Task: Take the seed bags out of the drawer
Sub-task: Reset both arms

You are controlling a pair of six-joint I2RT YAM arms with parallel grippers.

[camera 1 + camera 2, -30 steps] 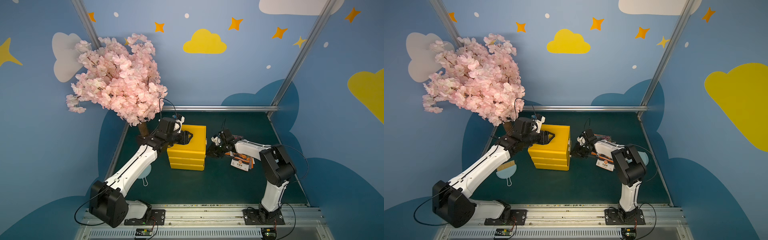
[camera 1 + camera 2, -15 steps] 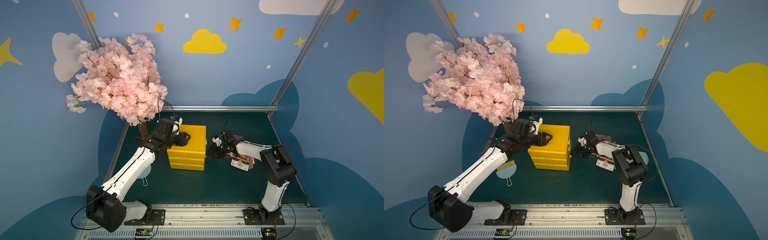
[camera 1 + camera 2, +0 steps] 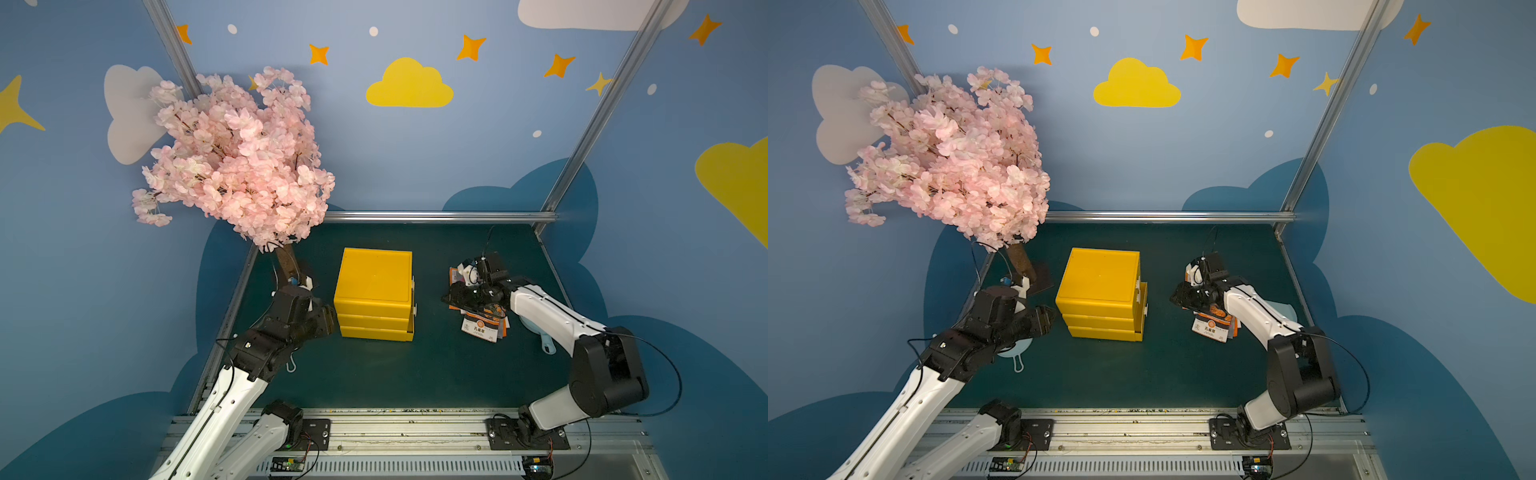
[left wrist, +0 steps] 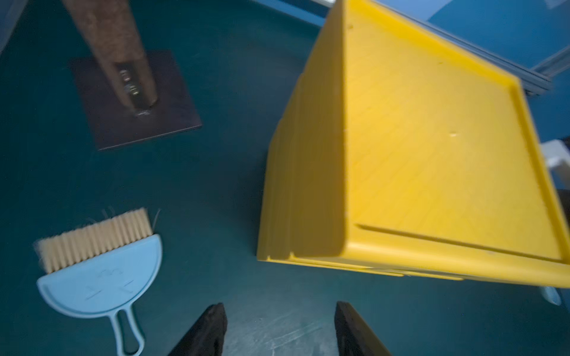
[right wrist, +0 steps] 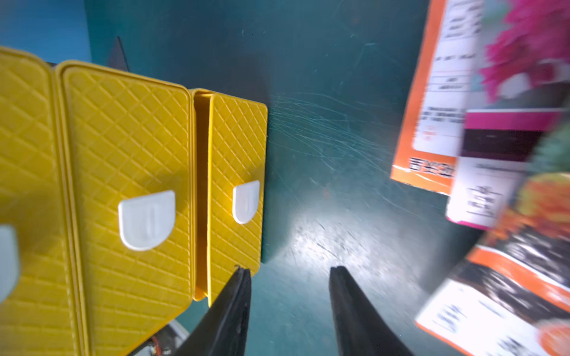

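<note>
A dark green tabletop (image 3: 415, 374) fills the walled cell. At its far left corner a pink blossom tree (image 3: 237, 166) leans from a brown trunk. Mid-table stands a yellow plastic cube cabinet (image 3: 374, 282) of three stacked drawers, their fronts turned toward the right arm's side. The shallow yellow top drawer (image 3: 1138, 289) lies level and faces that same way. In both top views it sits pushed in, showing only a thin edge and a small white tab.

The left gripper (image 4: 279, 308) hangs beside the cabinet's plain side. Its black fingers are parted to a middling gap with only table surface between them. The right gripper (image 5: 288, 269) points at the drawer fronts, likewise parted and gripping nothing.

Several seed bags lie flat on the table to the right of the cabinet, apart from it and partly under the right wrist. The glossy orange-flowered seed bag (image 3: 481, 328) has its long axis running roughly front to back, white-banded end toward the near edge. The magenta-flowered seed bag (image 5: 456, 92) overlaps it. The top views mostly hide it behind the gripper, while the right wrist view shows its print, blurred.

Only the right wrist view shows the quilted drawer fronts, the one nearest the table surface standing slightly out from its neighbour. The left wrist view shows a pale blue hand brush (image 4: 98, 271) with cream bristles whole, whereas the left arm covers most of it from above. A pale blue dustpan (image 3: 540, 338) shows from under the right arm.
</note>
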